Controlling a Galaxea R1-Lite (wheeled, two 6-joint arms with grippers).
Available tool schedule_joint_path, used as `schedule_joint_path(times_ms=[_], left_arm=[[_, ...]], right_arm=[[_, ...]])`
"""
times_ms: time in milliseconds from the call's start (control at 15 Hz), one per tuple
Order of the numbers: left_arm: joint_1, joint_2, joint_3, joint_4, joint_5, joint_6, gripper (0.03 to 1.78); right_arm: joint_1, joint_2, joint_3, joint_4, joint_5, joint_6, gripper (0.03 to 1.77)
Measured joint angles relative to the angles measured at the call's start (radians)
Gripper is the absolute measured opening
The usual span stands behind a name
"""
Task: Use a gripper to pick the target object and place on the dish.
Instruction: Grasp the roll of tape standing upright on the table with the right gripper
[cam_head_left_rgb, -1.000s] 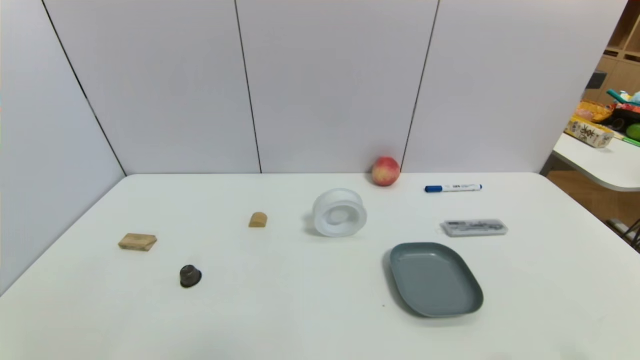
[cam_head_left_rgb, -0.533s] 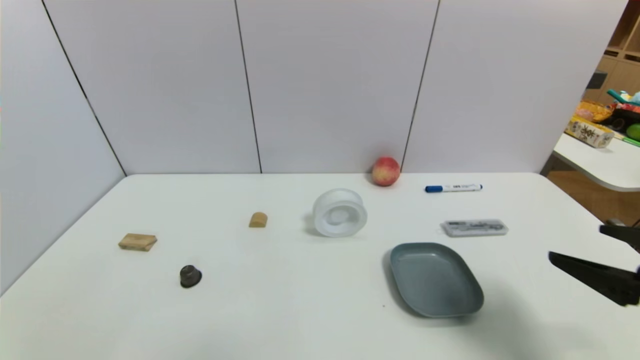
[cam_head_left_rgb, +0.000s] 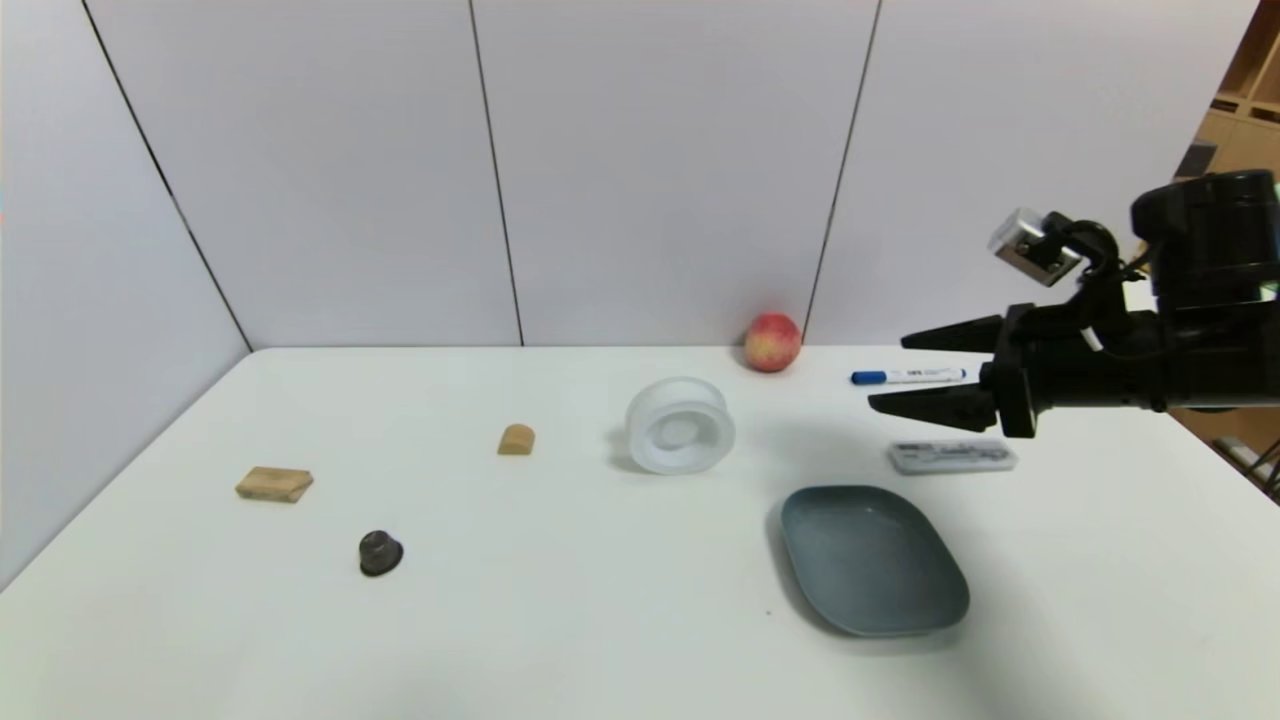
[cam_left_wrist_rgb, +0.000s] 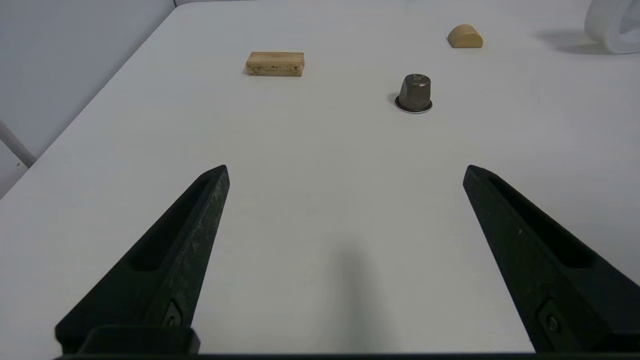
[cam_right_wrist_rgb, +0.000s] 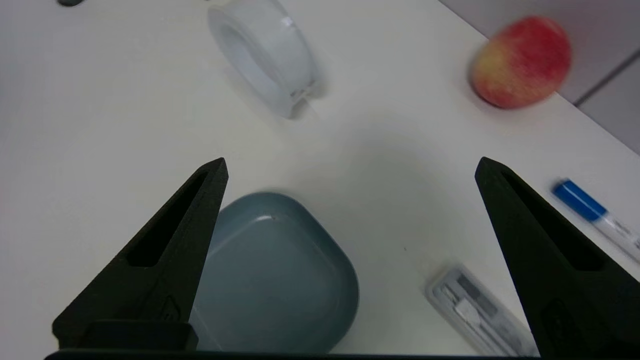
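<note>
**Right arm on approach, nothing grasped**

Right gripper (cam_head_left_rgb: 895, 372) hangs above the table (cam_head_left_rgb: 600, 620), over the clear case (cam_head_left_rgb: 952, 457) and marker (cam_head_left_rgb: 908, 377), jaws spread wide and empty, pointed toward the white tub (cam_head_left_rgb: 680, 424). Tub lies tilted on its side mid-table, apart from the dish (cam_head_left_rgb: 872, 560) and near the apple (cam_head_left_rgb: 772, 342). Wide jaws likely meant to span its rim. Left gripper (cam_left_wrist_rgb: 345, 172) parked low, jaws wide open, empty.

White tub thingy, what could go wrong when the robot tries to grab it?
The white tub seems to stand on its edge, so a nudge from the open right gripper might roll it away from the apple. It is wide, so the fingers could slip off. The marker and clear case lie under the arm.
</note>
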Motion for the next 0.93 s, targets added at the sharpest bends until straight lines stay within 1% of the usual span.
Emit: schedule_joint_path(times_ms=[133, 200, 267, 333, 400, 533, 933], left_arm=[[0.0, 0.0, 0.0, 0.0, 0.0, 0.0, 1.69], [0.0, 0.0, 0.0, 0.0, 0.0, 0.0, 1.69], [0.0, 0.0, 0.0, 0.0, 0.0, 0.0, 1.69], [0.0, 0.0, 0.0, 0.0, 0.0, 0.0, 1.69], [0.0, 0.0, 0.0, 0.0, 0.0, 0.0, 1.69], [0.0, 0.0, 0.0, 0.0, 0.0, 0.0, 1.69], [0.0, 0.0, 0.0, 0.0, 0.0, 0.0, 1.69]], right_arm=[[0.001, 0.087, -0.045, 0.0, 0.167, -0.114, 1.71], [0.001, 0.123, -0.061, -0.001, 0.241, -0.153, 1.71], [0.003, 0.154, -0.075, -0.004, 0.306, -0.189, 1.71], [0.006, 0.182, -0.085, -0.009, 0.354, -0.228, 1.71], [0.012, 0.211, -0.097, -0.01, 0.382, -0.272, 1.71], [0.033, 0.264, -0.123, -0.009, 0.388, -0.332, 1.71], [0.113, 0.411, -0.258, 0.0, 0.388, -0.34, 1.71]])
